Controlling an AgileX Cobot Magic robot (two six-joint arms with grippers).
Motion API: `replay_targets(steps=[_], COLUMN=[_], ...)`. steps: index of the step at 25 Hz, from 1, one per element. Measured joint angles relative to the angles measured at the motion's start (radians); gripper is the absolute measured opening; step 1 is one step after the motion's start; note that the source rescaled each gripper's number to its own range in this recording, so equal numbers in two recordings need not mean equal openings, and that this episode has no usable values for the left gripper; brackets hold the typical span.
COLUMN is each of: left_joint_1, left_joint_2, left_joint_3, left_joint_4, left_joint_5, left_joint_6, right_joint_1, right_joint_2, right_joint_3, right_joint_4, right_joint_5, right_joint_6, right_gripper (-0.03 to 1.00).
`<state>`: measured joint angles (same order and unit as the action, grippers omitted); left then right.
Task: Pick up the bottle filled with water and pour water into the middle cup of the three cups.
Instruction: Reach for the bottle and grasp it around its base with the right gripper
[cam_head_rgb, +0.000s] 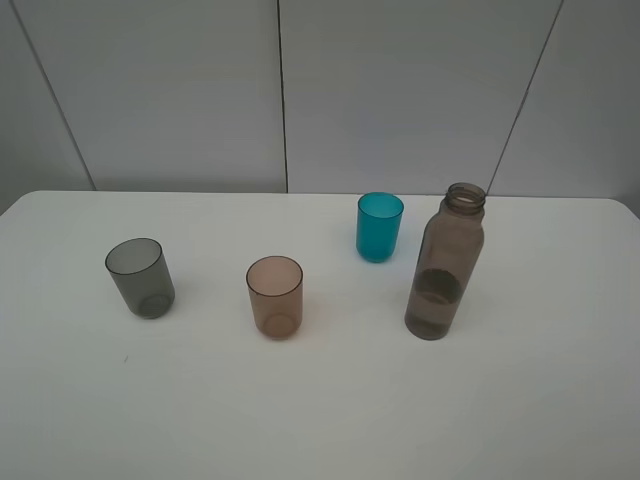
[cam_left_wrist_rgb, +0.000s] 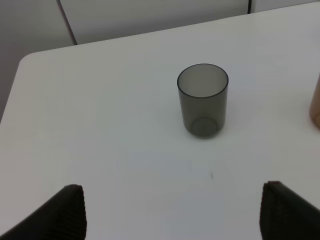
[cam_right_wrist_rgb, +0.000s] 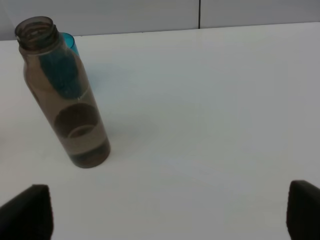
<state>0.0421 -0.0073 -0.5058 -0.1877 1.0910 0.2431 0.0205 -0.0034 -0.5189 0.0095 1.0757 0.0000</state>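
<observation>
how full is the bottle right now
Partly full: the bottle stands upright and uncapped, its waterline well below halfway in the high and right wrist views.

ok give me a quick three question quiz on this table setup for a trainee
1. Multiple choice: which colour of cup stands nearest the bottle? A grey, B brownish-peach, C teal.
2. True or false: the bottle lies on its side.
3. Short answer: which cup should receive the water, and what colour is it?

Key
1. C, the teal cup.
2. False: it stands upright, with its neck open.
3. The middle cup, brownish-peach.
</observation>
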Motion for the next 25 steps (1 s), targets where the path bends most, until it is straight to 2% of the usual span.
replay_targets(steps=[6,10,19,23,25], left_joint_1=[0.0,0.0,0.0,0.0,0.0], left_joint_2=[0.0,0.0,0.0,0.0,0.0], left_joint_3=[0.0,0.0,0.0,0.0,0.0], left_joint_4=[0.0,0.0,0.0,0.0,0.0], left_joint_5=[0.0,0.0,0.0,0.0,0.0], left_joint_6=[0.0,0.0,0.0,0.0,0.0], right_joint_1=[0.0,0.0,0.01,0.092,0.136], right_joint_2=[0.001,0.087,0.426,0.569,0.635], right_joint_3=[-0.006,-0.071,-0.164,-0.164,-0.164], right_joint_4=[0.011,0.026,0.164,0.174,0.165], right_joint_5=[-0.01,-0.028,-0.058,-0.076,-0.094], right_joint_6=[0.0,-0.031,-0.294,-0.409,-0.432], right_gripper=[1.0,1.0,1.0,1.0,1.0])
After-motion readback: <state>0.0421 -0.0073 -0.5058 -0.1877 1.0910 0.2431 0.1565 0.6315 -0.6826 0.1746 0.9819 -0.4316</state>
